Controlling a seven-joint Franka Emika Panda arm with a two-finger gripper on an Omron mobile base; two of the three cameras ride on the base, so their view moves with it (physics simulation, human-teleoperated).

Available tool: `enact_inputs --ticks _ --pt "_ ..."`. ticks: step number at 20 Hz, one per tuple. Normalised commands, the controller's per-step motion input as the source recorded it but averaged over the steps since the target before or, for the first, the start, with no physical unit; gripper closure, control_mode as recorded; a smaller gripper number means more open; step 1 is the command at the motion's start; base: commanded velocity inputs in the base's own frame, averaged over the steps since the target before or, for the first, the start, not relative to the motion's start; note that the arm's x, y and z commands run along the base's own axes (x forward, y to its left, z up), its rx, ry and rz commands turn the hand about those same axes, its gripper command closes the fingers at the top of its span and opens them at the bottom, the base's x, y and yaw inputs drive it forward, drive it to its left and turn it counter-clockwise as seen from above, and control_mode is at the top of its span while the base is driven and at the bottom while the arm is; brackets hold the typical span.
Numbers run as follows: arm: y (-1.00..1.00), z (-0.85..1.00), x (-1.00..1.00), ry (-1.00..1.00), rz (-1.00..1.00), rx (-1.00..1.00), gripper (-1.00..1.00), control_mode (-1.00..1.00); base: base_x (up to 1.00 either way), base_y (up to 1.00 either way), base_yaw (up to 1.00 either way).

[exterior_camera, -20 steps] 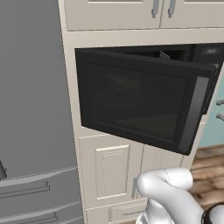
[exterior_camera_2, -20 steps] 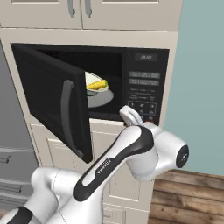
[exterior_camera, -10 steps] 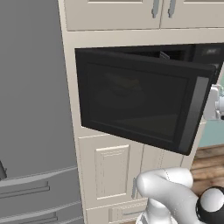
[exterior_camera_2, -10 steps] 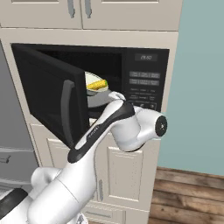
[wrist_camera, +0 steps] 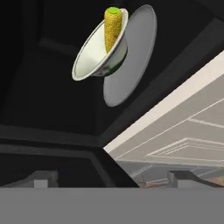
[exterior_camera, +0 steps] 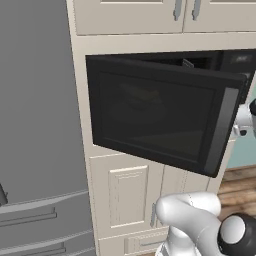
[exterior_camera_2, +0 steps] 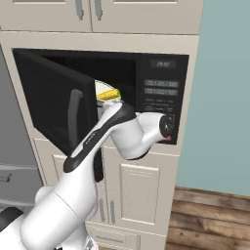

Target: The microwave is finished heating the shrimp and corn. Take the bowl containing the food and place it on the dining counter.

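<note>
Bowl (wrist_camera: 99,51) sitting on the grey turntable (wrist_camera: 135,52) inside the open microwave (exterior_camera_2: 161,88), corn (wrist_camera: 113,26) leaning in it. Gripper (wrist_camera: 113,178) open, reaching into the opening. Reaching in level, clearing the door (exterior_camera_2: 53,107), to straddle the near rim before closing.

I'm seeing the microwave (exterior_camera_2: 100,97) door (exterior_camera: 160,117) swinging wide to the left, cavity mouth partly filled by my arm, bowl (wrist_camera: 99,48) with corn (wrist_camera: 112,22) sitting deep on the turntable (wrist_camera: 135,52), keypad panel (exterior_camera_2: 161,95) walling the right.
</note>
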Motion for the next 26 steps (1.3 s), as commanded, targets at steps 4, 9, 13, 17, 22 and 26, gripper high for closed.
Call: enact_inputs --ticks 4,9,13,17,22,26 --pt "0.61 0.13 -0.47 0.13 0.33 0.04 -1.00 -1.00 0.00 0.00 0.00" --pt "0.36 0.24 -0.60 0.10 0.42 0.07 -1.00 -1.00 0.00 0.00 0.00" --pt "0.11 0.24 -0.71 0.04 0.45 0.09 -1.00 -1.00 0.00 0.00 0.00" --pt "0.08 0.23 -0.77 0.00 0.42 0.11 -1.00 -1.00 0.00 0.00 0.00" --pt "0.61 0.07 -0.92 -0.06 0.22 0.04 -1.00 -1.00 0.00 0.00 0.00" --pt "1.00 0.00 -0.67 -0.15 0.02 0.00 -1.00 -1.00 0.00 0.00 0.00"
